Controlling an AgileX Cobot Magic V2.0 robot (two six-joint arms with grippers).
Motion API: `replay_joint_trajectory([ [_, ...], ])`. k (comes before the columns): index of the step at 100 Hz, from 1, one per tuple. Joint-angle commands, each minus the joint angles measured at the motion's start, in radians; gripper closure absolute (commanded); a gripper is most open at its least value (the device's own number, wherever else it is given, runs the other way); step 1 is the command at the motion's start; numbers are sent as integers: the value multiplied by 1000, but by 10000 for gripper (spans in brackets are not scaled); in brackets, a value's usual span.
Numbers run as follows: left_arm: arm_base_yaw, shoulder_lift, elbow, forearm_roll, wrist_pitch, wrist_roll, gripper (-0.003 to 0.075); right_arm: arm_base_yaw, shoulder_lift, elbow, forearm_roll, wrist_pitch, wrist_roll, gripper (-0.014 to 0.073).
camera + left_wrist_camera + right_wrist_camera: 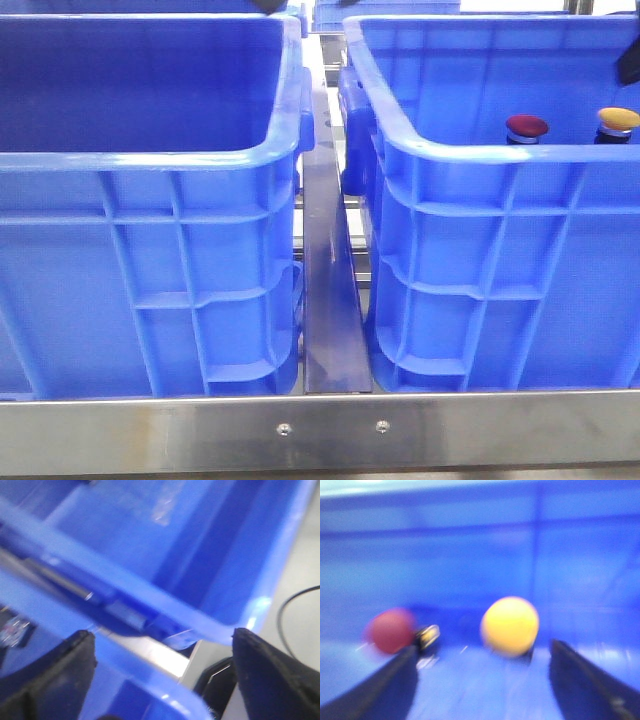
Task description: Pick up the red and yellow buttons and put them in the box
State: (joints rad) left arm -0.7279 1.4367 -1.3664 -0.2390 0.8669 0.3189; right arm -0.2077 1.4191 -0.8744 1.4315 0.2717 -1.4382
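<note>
Nearer arm: right pincer (482,680), open, holds nothing.
Yellow button (510,626): straight ahead between its fingers.
Red button (392,631): off to one side.
Left pincer (160,675): open, over bin rims.

A steel divider bar (328,300) is running away from me between the two bins, and a brushed metal rail (320,430) with two screws is crossing the front edge. Through the left wrist camera, a black cable (295,605) is curling over the pale grey floor (300,570).
</note>
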Motion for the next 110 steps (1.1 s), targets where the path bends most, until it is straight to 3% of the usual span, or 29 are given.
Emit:
replay_joint_trajectory([
  [1,-6,-38,-33,87,-49,-99,272,-6,-105,17,21,28,-14,241],
  [23,-6,-38,-33,278,-49,-263,532,-6,-262,101,21,85,-14,562],
  [40,-6,-39,-28,328,-47,-265,738,-6,-356,156,21,120,-14,666],
  [59,50,-51,8,323,-63,-267,741,-6,-439,203,20,130,-14,669],
  [78,226,-113,68,228,-106,-271,741,-6,-512,241,20,141,-14,669],
  [110,489,-331,211,224,-173,-271,741,-6,-601,274,20,176,-14,665],
])
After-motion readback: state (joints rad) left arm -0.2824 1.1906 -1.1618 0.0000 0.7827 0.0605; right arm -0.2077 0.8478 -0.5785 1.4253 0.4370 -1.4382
